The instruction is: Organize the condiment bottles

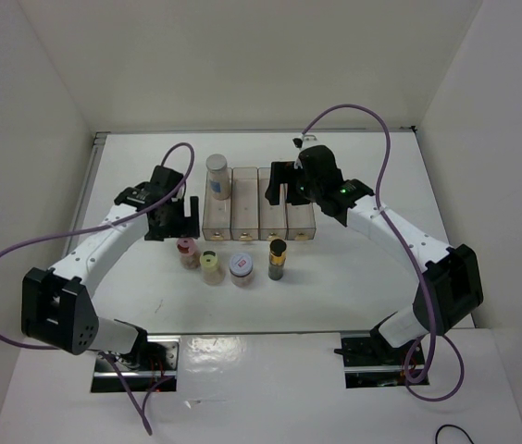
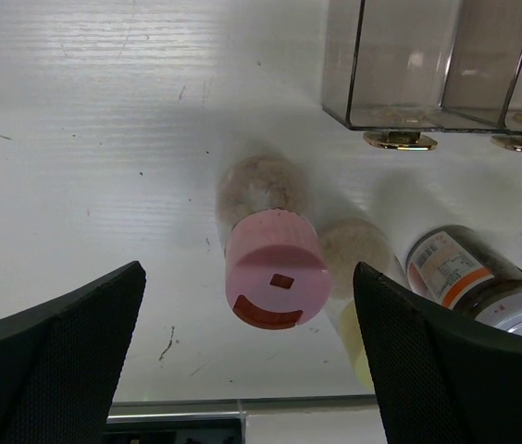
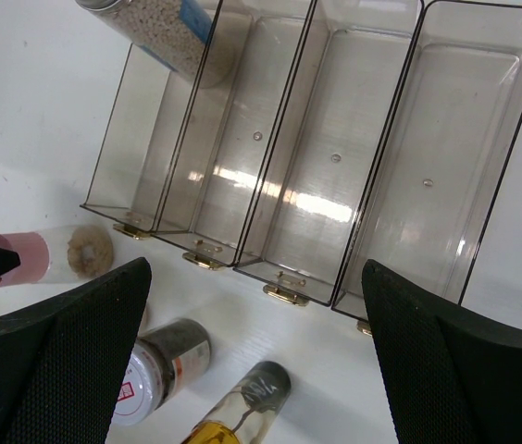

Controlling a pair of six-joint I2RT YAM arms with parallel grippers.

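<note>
**Four bottles in front, one in the rack**

There are five condiment bottles. Four stand in a loose row on the white table (image 1: pixel 354 277), just in front of the rack. From the left they are the pink-capped bottle (image 1: pixel 188 252), the yellow-capped bottle (image 1: pixel 211 266), the squat white-lidded jar (image 1: pixel 242 268) and the slim dark bottle (image 1: pixel 278 259).

Behind them sits one clear rack (image 1: pixel 259 217) with four compartments side by side. The tall white bottle (image 1: pixel 217 176) (grey cap) stands in the leftmost one.

There are two grippers. The left gripper (image 1: pixel 173 227) hangs above the pink-capped bottle, fingers spread wide, gripping nothing. The right gripper (image 1: pixel 282 190) hovers over the rack's right half, equally wide and empty.
</note>
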